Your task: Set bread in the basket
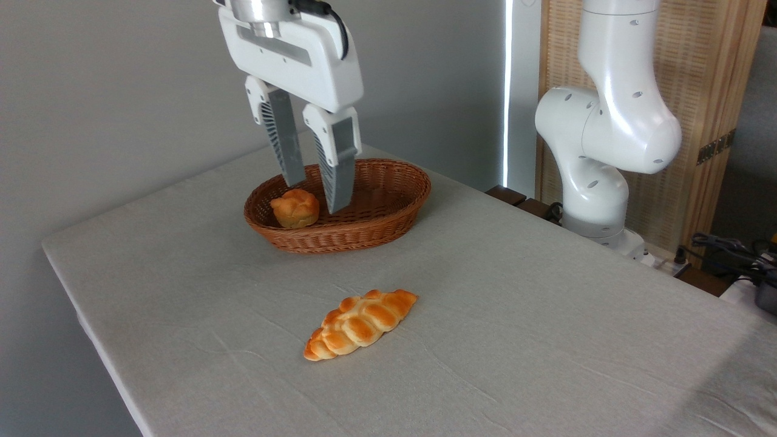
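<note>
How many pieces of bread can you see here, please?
2: the braided loaf lies on the table in front of the basket; a small round bun sits inside it. None seems hidden.

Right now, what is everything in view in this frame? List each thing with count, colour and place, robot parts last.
bread: 1, golden-orange braided loaf, lying on the table in front of the basket, apart from it
basket: 1, brown woven wicker, oval, on the far part of the table
bun: 1, golden, small and round, inside the basket at its left end
table: 1, covered in a pale grey cloth, fills the middle and foreground
wooden screen: 1, light wood, behind the arm at right
cables: dark, at the right edge past the table
arm: 1, white, base at the table's right far side
gripper: 1, white with grey fingers, open and empty, hanging high over the table in front of the basket
</note>
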Controlling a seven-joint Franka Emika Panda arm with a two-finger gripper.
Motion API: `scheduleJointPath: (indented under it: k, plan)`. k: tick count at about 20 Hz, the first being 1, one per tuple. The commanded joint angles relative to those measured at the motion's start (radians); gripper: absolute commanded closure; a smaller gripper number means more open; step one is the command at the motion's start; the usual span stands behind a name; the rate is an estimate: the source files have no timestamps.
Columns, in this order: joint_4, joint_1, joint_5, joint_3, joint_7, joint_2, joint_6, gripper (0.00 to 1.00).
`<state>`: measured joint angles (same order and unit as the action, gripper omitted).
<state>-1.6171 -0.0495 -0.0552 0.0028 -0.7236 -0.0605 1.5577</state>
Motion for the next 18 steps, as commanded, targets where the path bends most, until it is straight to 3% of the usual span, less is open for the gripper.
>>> scheduleJointPath:
  k: [1,5,10,18]
  plan:
    - [-0.186,-0.003,-0.006,0.005,-0.019,-0.094,0.103,0.00]
    - [-0.378,-0.001,-0.002,-0.007,-0.020,-0.130,0.348,0.00]
    - [-0.503,-0.001,0.005,-0.007,-0.020,-0.090,0.540,0.00]
    - [-0.593,-0.020,0.008,-0.007,-0.040,-0.030,0.582,0.00]
